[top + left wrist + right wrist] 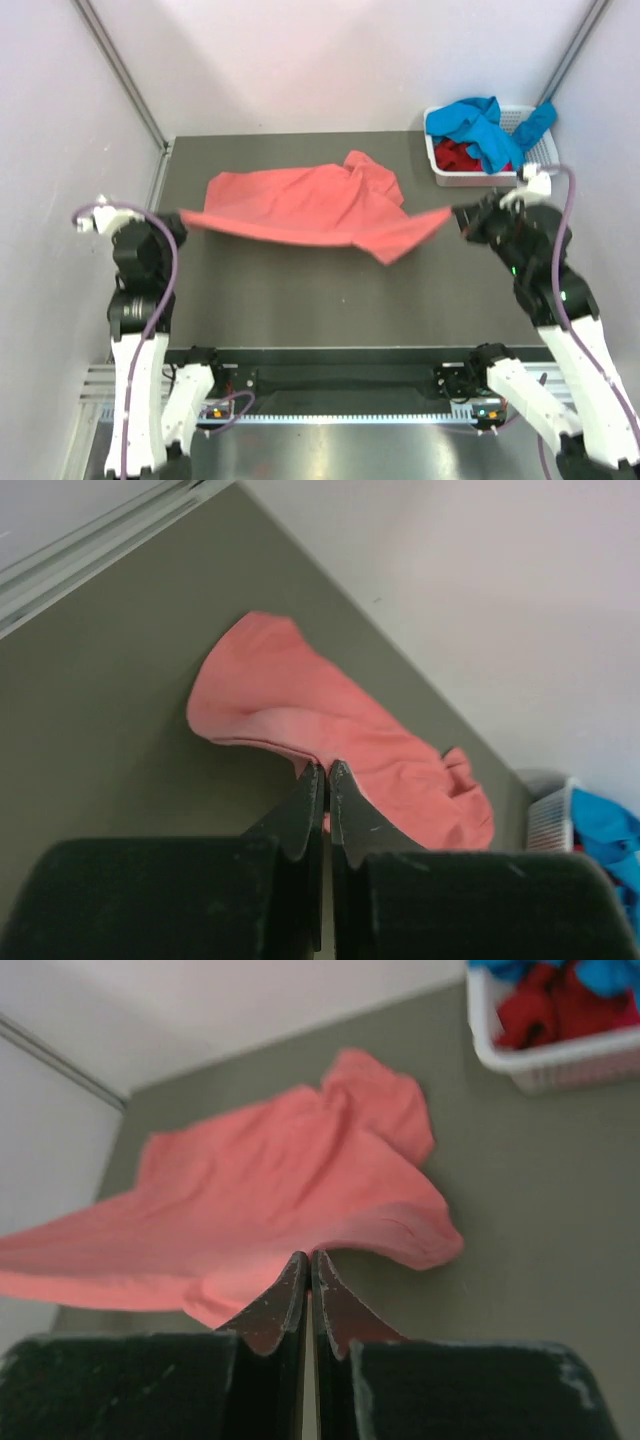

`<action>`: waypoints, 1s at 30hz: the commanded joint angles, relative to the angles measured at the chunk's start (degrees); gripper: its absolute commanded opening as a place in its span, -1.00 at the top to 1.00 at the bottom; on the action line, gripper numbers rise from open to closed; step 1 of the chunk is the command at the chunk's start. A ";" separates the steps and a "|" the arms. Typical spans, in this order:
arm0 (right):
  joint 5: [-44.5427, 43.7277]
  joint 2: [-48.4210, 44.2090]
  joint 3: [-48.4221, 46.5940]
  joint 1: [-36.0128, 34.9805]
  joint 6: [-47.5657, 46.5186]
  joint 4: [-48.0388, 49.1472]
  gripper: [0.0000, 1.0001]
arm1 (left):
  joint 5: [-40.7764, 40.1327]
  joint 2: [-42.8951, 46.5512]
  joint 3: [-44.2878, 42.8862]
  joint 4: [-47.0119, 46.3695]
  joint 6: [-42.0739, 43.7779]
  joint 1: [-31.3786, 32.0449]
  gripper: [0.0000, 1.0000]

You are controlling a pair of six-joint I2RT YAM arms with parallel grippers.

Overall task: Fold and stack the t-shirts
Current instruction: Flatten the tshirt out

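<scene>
Top external view: the salmon-pink t-shirt [300, 205] spans the bench [300, 300] left to right, its long axis running between the 2 arms. The left pincer [181, 218] is clenched on its left edge and the right pincer [455, 215] on its right corner, so neither arm is nearer.

White slotted basket [462, 179] (far right corner), dark grey table [300, 300], pale walls [300, 60]
</scene>
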State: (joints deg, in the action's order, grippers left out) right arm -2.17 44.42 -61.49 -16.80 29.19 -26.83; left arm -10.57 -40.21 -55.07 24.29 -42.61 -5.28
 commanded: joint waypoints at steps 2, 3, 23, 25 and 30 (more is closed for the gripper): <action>-0.74 -12.93 6.38 -0.78 -3.61 -12.96 1.00 | -12.89 10.83 3.47 17.26 -0.18 1.41 1.00; 0.14 -14.44 7.08 -0.69 -3.09 -16.64 1.00 | -16.29 15.11 4.09 20.15 -0.98 1.50 1.00; 25.82 1.17 19.05 -0.69 2.54 -22.21 1.00 | -19.85 13.08 6.20 39.43 -18.40 5.02 1.00; 25.64 5.29 19.22 -0.78 2.19 -21.17 0.99 | -17.91 9.73 6.46 39.60 -18.65 5.10 1.00; 25.12 15.06 13.97 -1.66 -1.50 -19.23 0.29 | -14.94 -6.53 1.92 36.72 -12.61 5.10 -0.64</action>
State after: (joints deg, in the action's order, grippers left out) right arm 22.17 56.23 -42.54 -17.26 30.72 -49.84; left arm -28.91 -39.92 -49.39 65.34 -59.29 -0.32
